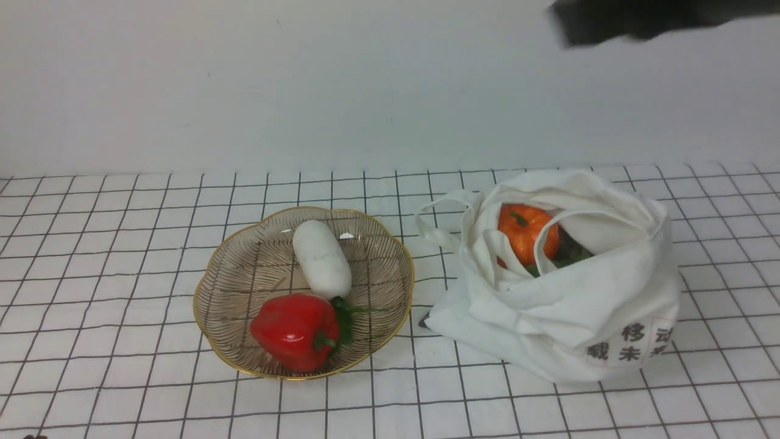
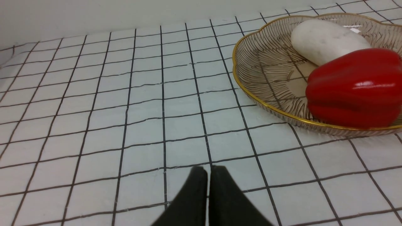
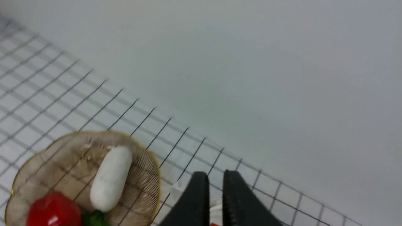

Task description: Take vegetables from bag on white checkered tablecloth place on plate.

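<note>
The white cloth bag (image 1: 579, 311) stands open on the white checkered tablecloth (image 1: 122, 244) at the right. An orange pumpkin (image 1: 524, 231) and something dark green (image 1: 573, 253) show in its mouth. Left of it, the gold-rimmed glass plate (image 1: 244, 268) holds a red bell pepper (image 1: 292, 329) and a long white vegetable (image 1: 322, 259). My left gripper (image 2: 208, 171) is shut and empty, low over the cloth beside the plate (image 2: 267, 69). My right gripper (image 3: 215, 175) hangs high with its fingers nearly together and nothing between them. The right arm (image 1: 658, 18) is a dark blur above the bag.
A plain pale wall closes the back of the table. Bag handles (image 1: 439, 219) loop out toward the plate. Bare checkered cloth lies left of the plate (image 2: 125, 110) and along the front edge.
</note>
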`<state>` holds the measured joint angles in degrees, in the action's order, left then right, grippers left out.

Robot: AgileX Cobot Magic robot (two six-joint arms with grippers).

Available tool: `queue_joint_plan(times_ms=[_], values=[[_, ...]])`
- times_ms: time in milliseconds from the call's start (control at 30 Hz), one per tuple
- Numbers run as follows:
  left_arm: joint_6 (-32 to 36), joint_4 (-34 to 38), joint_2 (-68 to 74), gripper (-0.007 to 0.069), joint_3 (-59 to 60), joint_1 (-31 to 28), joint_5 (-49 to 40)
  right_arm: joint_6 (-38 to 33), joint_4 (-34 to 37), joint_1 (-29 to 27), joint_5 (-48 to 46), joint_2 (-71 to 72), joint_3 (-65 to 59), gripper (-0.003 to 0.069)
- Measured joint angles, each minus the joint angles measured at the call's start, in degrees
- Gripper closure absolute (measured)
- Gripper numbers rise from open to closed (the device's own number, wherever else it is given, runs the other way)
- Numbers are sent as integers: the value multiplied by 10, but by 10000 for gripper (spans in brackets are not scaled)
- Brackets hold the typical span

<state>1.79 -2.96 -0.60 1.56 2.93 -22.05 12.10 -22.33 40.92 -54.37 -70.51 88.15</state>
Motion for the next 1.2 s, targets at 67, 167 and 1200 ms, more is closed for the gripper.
queue_joint_plan(times_ms=[67,167,1200], values=[[0,0,0,632,0,0,0,29,-16,0,-18,88,-17,655],[0,0,0,632,0,0,0,61,-19,0,-10,199,-84,671],[0,0,0,632,0,0,0,225,-108,0,312,715,-641,671]])
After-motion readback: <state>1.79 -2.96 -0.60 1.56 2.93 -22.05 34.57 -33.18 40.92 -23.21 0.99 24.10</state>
